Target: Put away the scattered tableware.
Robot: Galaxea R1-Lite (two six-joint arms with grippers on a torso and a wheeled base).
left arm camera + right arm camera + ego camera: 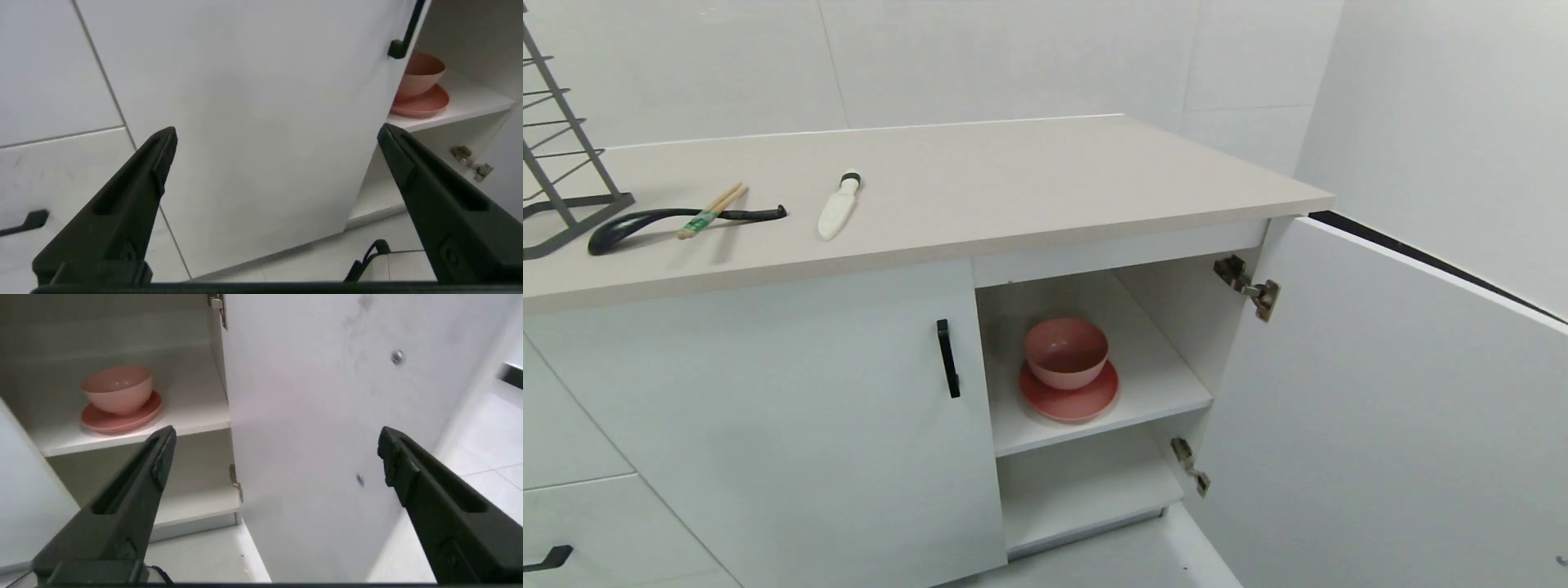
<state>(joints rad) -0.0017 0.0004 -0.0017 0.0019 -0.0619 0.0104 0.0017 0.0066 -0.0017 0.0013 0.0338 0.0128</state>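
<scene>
Both my grippers are wide open, nothing in them. Left gripper [278, 214] faces the closed cupboard door [245, 98], right gripper [274, 508] faces the open side. Ahead of the right one, on the upper shelf [192, 412], a pale pink bowl [118, 388] sits on a darker coral plate [122, 418], stacked to save room, I guess. Left to stow, on the worktop [1013, 180] above both grippers: wooden chopsticks [712, 211] with a green band lying across a black ladle [645, 222], and a white knife-like tool [839, 206] nearby.
</scene>
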